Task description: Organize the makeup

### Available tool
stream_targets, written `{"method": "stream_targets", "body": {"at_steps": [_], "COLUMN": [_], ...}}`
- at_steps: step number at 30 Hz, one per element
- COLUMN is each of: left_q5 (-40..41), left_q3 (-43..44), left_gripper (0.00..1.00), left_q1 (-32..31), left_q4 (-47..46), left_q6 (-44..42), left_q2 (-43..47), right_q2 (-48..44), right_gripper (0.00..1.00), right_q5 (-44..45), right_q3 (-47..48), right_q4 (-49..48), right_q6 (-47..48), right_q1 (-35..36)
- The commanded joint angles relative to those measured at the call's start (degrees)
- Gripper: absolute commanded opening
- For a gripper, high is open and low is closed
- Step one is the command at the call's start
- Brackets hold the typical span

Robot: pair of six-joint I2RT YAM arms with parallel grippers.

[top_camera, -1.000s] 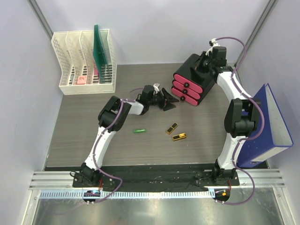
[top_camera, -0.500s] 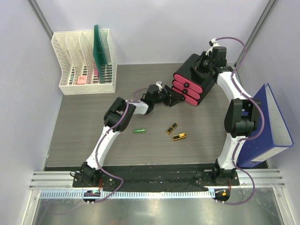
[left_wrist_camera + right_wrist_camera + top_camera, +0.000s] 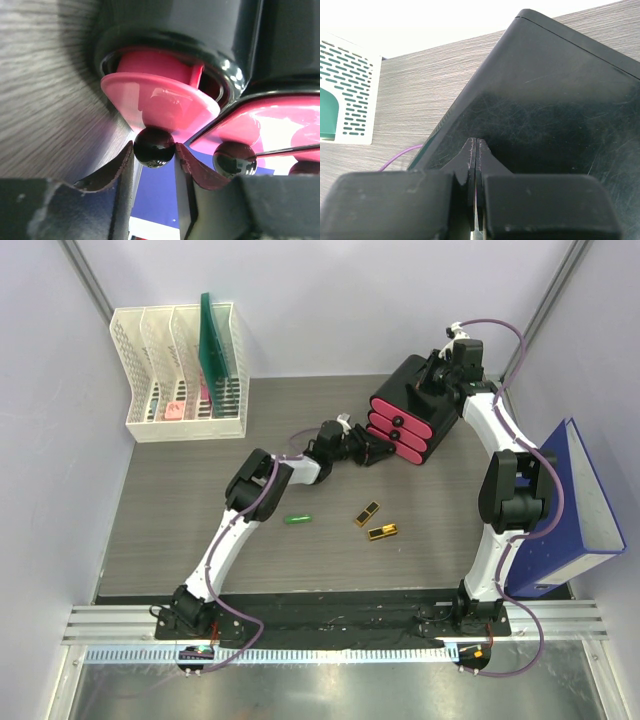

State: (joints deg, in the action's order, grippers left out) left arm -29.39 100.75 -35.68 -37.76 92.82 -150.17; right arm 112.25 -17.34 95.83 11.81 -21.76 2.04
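A black box with pink drawer fronts stands at the back right. My left gripper is at its lowest drawer; in the left wrist view its fingertips close on that drawer's black round knob, and the gripper holds it. The pink drawer sits slightly out. My right gripper is shut and empty, pressing on the box top. A slim green tube and two gold-black sticks lie on the table. The other makeup is hidden.
A white mesh file rack stands at the back left with a green folder and a small pink block in it. A blue binder leans at the right edge.
My left gripper has moved right from mid-table to the box and closed on the lowest drawer's knob. The right arm has not moved.
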Motion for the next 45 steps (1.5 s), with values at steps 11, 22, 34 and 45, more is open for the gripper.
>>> {"method": "stream_targets", "body": {"at_steps": [11, 22, 34, 45], "left_q5": [0.2, -1.8, -5.1, -7.3], "left_q3": [0.2, -4.2, -13.7, -25.6], "left_gripper": [0.00, 0.00, 0.00, 0.00], "left_q1": [0.9, 1.3, 1.4, 1.3], "left_q4": [3.4, 0.0, -2.1, -1.8], "left_q6": [-6.9, -8.6, -11.9, -16.0], "left_q2": [1.9, 6.8, 14.9, 22.9], "right_q2": [7.2, 7.4, 7.5, 7.5], "right_gripper": [0.01, 0.01, 0.01, 0.01], "right_q5": [3.1, 2.8, 2.6, 2.7], "right_q3": [-6.1, -5.9, -5.7, -5.8], "right_q4": [21.5, 21.5, 21.5, 21.4], "right_q6": [2.8, 2.6, 2.5, 2.5], "right_q1": [0.3, 0.4, 0.6, 0.7]}}
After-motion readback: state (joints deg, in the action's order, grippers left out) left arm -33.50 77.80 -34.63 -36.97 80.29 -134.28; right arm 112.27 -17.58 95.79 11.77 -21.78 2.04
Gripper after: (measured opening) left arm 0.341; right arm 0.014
